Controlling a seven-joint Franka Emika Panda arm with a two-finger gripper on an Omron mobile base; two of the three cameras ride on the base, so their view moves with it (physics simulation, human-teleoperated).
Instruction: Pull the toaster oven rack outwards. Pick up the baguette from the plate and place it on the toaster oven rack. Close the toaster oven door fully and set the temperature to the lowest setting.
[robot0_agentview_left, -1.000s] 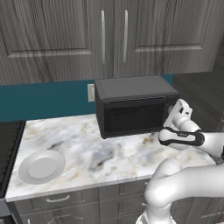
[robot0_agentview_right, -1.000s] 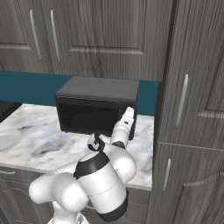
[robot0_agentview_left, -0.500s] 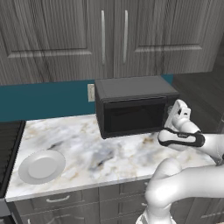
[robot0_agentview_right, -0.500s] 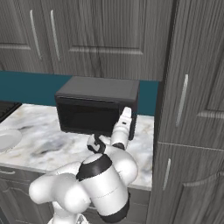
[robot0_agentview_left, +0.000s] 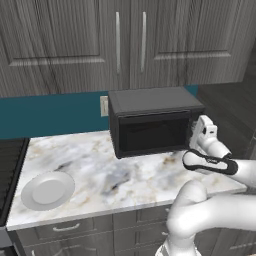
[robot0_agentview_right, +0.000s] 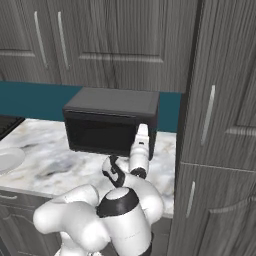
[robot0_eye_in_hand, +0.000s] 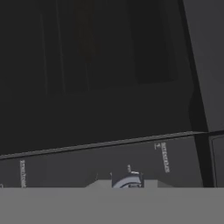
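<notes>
The arm has shifted slightly: hand (robot0_agentview_left: 200, 131) hovers at the oven's (robot0_agentview_left: 152, 122) right front, jaw state unclear, its closed door (robot0_agentview_left: 152, 134) facing the robot.

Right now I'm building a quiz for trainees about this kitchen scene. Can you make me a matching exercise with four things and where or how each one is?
Things:
1. toaster oven door
2. plate
3. gripper
4. wall outlet

Places or states:
A. on the teal wall, left of the oven's top
B. shut, upright against the oven front
C. bare, near the counter's left end
D. at the oven's right front edge

Pairs: 1-B, 2-C, 3-D, 4-A
</notes>
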